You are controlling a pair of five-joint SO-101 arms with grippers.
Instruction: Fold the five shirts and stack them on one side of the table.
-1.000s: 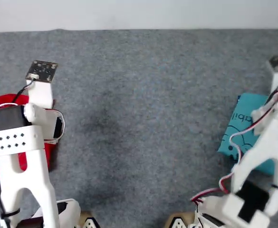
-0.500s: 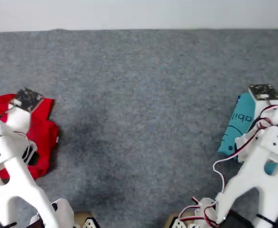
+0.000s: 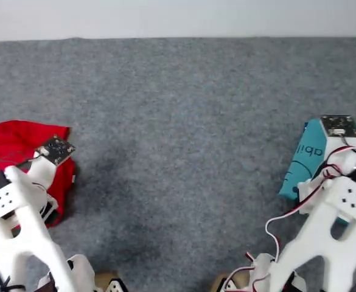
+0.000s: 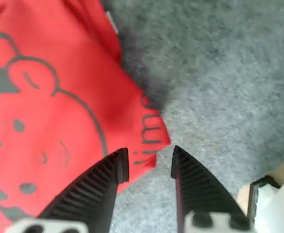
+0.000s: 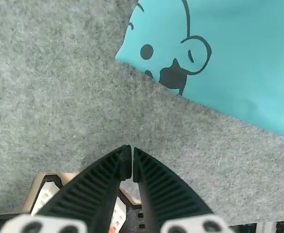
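Grippers at both ends of the grey table point(image 3: 184, 121), one spread, one pinched.
Here's the left gripper point(image 4: 150, 154), fingers well apart and nothing between them, right over the printed corner of the red shirt point(image 4: 49, 97). One finger sits above the cloth, the other above bare table; whether either touches, I can't tell. That red shirt lies rumpled at the table's left edge. Over on the other side, the right gripper point(image 5: 132, 151) is pressed together, tips meeting, holding nothing, above bare grey surface near the edge of the teal shirt point(image 5: 229, 53). The teal shirt lies flat at the right edge, well apart from the red one.
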